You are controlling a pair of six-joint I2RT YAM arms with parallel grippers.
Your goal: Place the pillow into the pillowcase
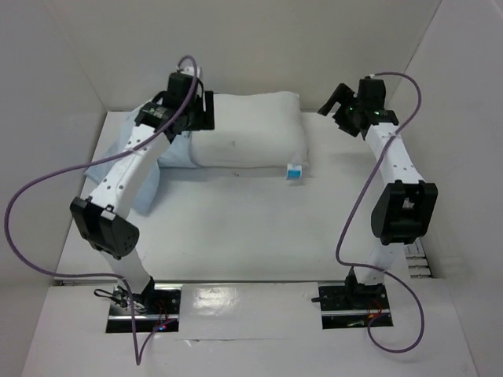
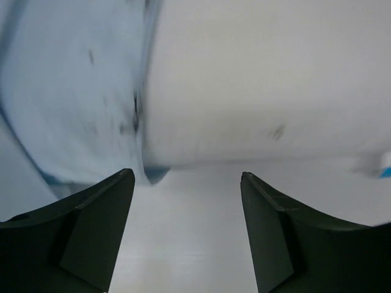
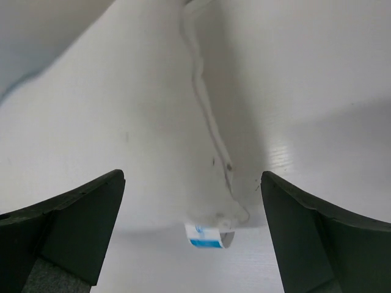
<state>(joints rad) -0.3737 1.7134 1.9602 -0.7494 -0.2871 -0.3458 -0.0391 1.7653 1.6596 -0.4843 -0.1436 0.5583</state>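
The white pillow (image 1: 251,129) lies across the back of the table, its small blue-and-white tag (image 1: 293,171) at the near right corner. The light blue pillowcase (image 1: 174,154) lies limp at the pillow's left end, partly under my left arm. My left gripper (image 1: 204,114) hovers at that left end, open and empty. In the left wrist view the pillowcase (image 2: 73,91) meets the pillow (image 2: 263,91) just beyond the left gripper (image 2: 186,183). My right gripper (image 1: 332,104) hangs open off the pillow's right end. In the right wrist view the right gripper (image 3: 192,180) frames the pillow (image 3: 153,122) and its tag (image 3: 208,235).
White walls enclose the table at the back and both sides (image 1: 71,71). Purple cables (image 1: 47,184) loop off both arms. The arm bases (image 1: 145,302) sit at the near edge.
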